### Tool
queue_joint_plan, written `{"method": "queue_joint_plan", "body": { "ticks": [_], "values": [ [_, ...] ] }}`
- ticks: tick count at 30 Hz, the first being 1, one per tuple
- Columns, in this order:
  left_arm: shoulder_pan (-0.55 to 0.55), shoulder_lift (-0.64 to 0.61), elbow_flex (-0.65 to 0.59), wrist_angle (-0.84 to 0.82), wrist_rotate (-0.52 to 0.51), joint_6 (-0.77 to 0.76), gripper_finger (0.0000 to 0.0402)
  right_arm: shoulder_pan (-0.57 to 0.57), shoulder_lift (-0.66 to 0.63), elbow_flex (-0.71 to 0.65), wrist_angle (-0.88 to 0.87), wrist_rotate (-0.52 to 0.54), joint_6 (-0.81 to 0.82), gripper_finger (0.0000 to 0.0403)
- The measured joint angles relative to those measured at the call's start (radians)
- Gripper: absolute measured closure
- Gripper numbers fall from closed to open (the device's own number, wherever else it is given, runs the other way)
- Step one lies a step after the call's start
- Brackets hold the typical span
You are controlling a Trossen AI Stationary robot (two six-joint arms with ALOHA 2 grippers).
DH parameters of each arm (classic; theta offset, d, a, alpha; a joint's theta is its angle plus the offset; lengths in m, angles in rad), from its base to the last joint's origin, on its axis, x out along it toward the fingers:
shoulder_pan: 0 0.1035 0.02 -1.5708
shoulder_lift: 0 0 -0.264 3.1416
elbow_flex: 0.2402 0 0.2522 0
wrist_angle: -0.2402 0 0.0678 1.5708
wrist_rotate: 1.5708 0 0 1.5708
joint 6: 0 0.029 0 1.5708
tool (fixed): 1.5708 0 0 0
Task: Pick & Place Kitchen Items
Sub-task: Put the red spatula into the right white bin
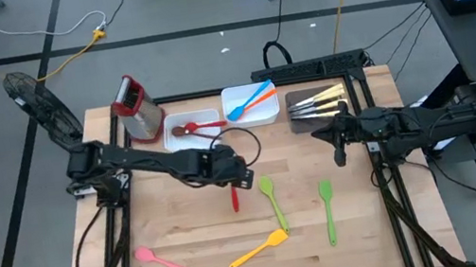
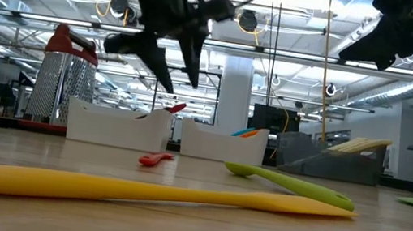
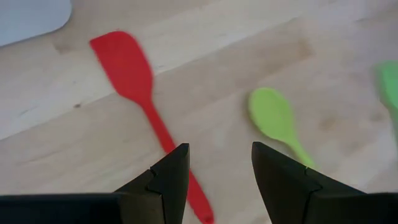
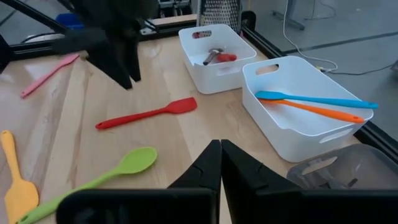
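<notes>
Left end effector (image 1: 239,177) hangs above the middle of the worktop (image 1: 359,229), fingers apart and empty; in its wrist view the red spatula (image 3: 140,99) lies flat on the wood directly below, handle running under the left finger (image 3: 166,180). Green spoon (image 3: 277,121) lies just beside it, not touching.

Right end effector (image 1: 340,149) is raised over the right side of the worktop, near the dark tray (image 1: 318,106) holding the pale-handled knives (image 1: 321,101); its fingers are pressed together, nothing between them.

Items loose on the worktop: red spatula, green spoon, green spatula (image 1: 328,210) well to the right, yellow spatula (image 1: 261,248) near the front edge, pink spatula (image 1: 162,260) at front left.

Items already binned: blue spatula (image 4: 314,99) and orange utensil (image 4: 320,110) lie crossed in the right white bin (image 4: 292,134); a brown spoon (image 1: 182,131) and a red utensil (image 1: 208,124) lie in the left white bin (image 1: 193,142). Red-topped grater (image 1: 136,106) stands just to the left of the left bin.
</notes>
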Motion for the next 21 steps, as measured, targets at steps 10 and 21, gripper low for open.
{"method": "queue_joint_plan", "body": {
  "ticks": [10, 21],
  "values": [
    [0.016, 0.076, 0.0, -0.037, -0.008, -0.027, 0.0225, 0.0, 0.0, 0.0, 0.001, -0.002, -0.006, 0.0399],
    [0.054, 0.087, 0.0, -0.039, -0.012, -0.1, 0.0225, 0.0, 0.0, 0.0, 0.002, -0.052, -0.03, 0.0399]
  ]
}}
